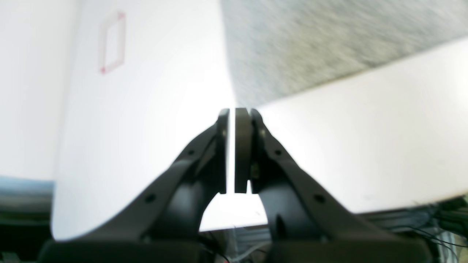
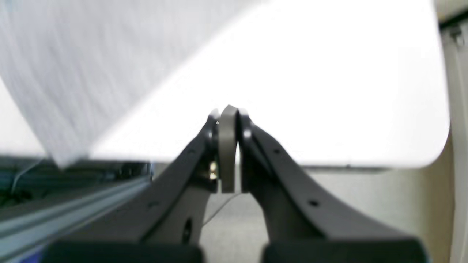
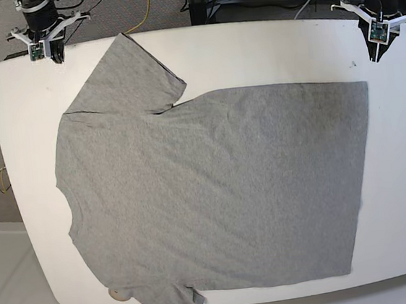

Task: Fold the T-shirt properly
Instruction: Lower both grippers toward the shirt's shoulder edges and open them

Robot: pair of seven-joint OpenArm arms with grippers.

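Heather-grey T-shirt (image 3: 215,194) spread flat, faintly creased, on rounded white tbl (image 3: 398,139).

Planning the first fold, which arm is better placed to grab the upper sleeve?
Probably the right: its hand hovers by the upper sleeve of the flat heather-grey cotton T-shirt, while the left hand hangs over the white table near the hem corner.

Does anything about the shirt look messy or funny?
Yes. The T-shirt lies flat, but its near sleeve is bunched at the table edge, with a corner curled over, unlike the far sleeve, which is spread out.
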